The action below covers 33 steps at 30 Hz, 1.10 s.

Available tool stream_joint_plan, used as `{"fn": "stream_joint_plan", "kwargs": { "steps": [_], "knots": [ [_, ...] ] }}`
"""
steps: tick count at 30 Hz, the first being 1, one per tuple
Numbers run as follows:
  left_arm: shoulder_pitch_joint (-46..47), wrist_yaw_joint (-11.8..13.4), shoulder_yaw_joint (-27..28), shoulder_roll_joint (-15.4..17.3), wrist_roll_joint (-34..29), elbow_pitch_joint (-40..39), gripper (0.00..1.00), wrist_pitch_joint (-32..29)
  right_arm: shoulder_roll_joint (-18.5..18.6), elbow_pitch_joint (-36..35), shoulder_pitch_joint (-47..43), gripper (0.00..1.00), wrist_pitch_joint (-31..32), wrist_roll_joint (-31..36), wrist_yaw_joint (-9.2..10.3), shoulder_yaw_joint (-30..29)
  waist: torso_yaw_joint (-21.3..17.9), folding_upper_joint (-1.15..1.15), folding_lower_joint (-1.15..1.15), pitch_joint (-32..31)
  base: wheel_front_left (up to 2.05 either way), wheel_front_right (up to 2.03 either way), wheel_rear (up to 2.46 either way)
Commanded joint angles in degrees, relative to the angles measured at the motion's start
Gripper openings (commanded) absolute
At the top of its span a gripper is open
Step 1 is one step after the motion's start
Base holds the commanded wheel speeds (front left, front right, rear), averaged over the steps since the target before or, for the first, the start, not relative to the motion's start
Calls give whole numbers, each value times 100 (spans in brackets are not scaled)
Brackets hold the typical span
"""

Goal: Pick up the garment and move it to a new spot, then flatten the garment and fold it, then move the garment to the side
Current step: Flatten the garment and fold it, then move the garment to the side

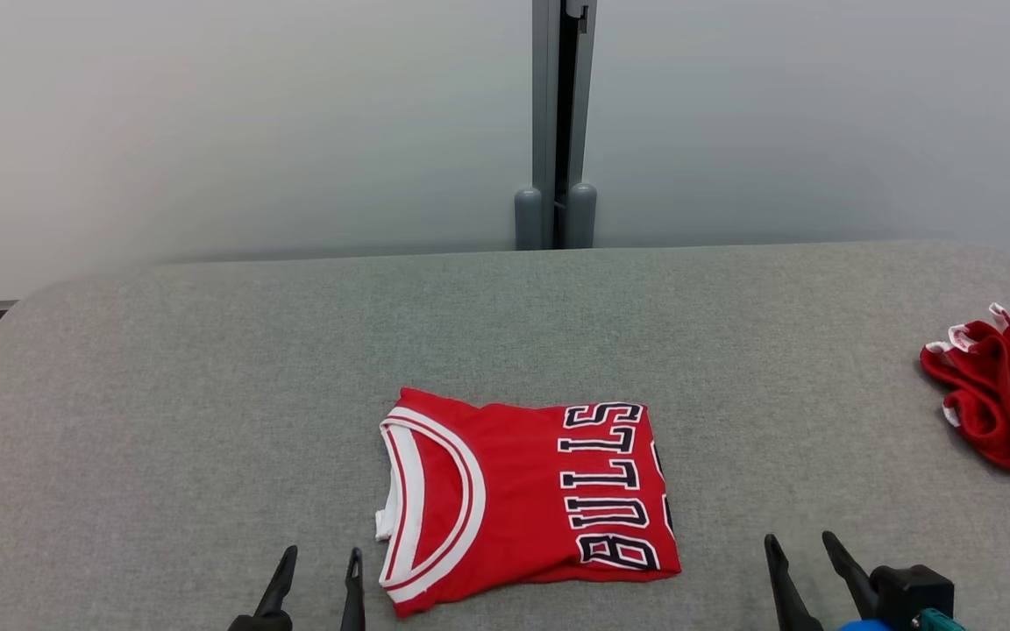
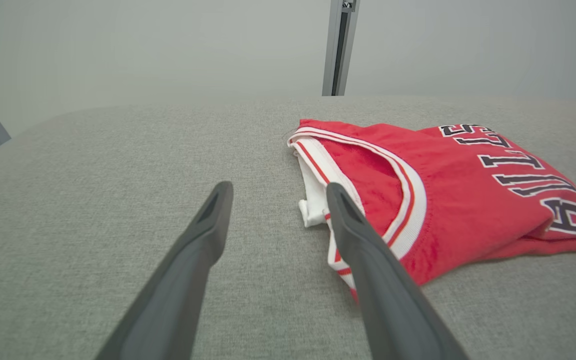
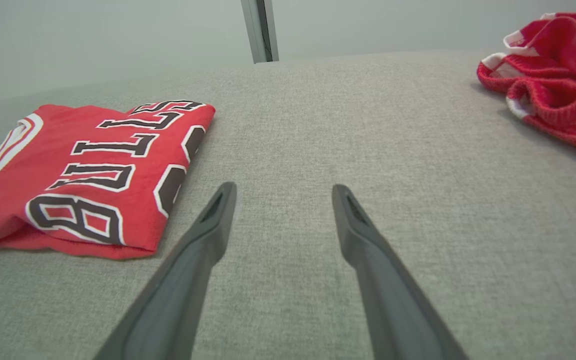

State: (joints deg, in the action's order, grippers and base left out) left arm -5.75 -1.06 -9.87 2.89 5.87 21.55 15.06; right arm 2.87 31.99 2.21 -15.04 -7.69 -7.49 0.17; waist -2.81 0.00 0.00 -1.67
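Note:
The garment (image 1: pixel 522 495) is a red jersey with white trim and black "BULLS" lettering, folded into a flat rectangle near the table's front middle, collar toward the left. The left wrist view shows its collar end (image 2: pixel 418 190) and the right wrist view its lettered end (image 3: pixel 93 170). My left gripper (image 1: pixel 323 554) stands open just left of the collar, nothing between its fingers (image 2: pixel 278 192). Off to the right of the jersey, my right gripper (image 1: pixel 799 539) is open over bare cloth (image 3: pixel 283 192).
A second red and white garment (image 1: pixel 1000 399) lies crumpled at the table's right edge, also in the right wrist view (image 3: pixel 548 75). The grey fabric table (image 1: pixel 207 368) ends at a pale wall with a grey post (image 1: pixel 558 123) behind.

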Motion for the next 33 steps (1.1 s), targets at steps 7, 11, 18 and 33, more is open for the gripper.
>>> {"fn": "stream_joint_plan", "kwargs": {
  "steps": [7, 11, 18, 33],
  "knots": [
    [150, -64, -228, 4, 35, 52, 100, 14, 10, 487, 446, 100, -18, -34, 0, 314, 268, 0, 0, 91, 0, 0, 0],
    [192, -89, -338, 2, 53, 105, 100, 14, 8, 937, 1015, 100, -17, 1, 0, 454, 492, 0, 0, 168, 0, 0, 0],
    [188, -108, -322, 4, 127, 264, 100, 14, 12, 2322, 1881, 100, 374, 99, 0, 441, 903, 0, 0, 248, 0, 0, 0],
    [73, -151, -164, 1, 83, 240, 100, 14, 76, 3565, 2105, 0, 44, -23, 27, 411, 395, 0, 0, 212, 0, 0, 0]
  ]
}}
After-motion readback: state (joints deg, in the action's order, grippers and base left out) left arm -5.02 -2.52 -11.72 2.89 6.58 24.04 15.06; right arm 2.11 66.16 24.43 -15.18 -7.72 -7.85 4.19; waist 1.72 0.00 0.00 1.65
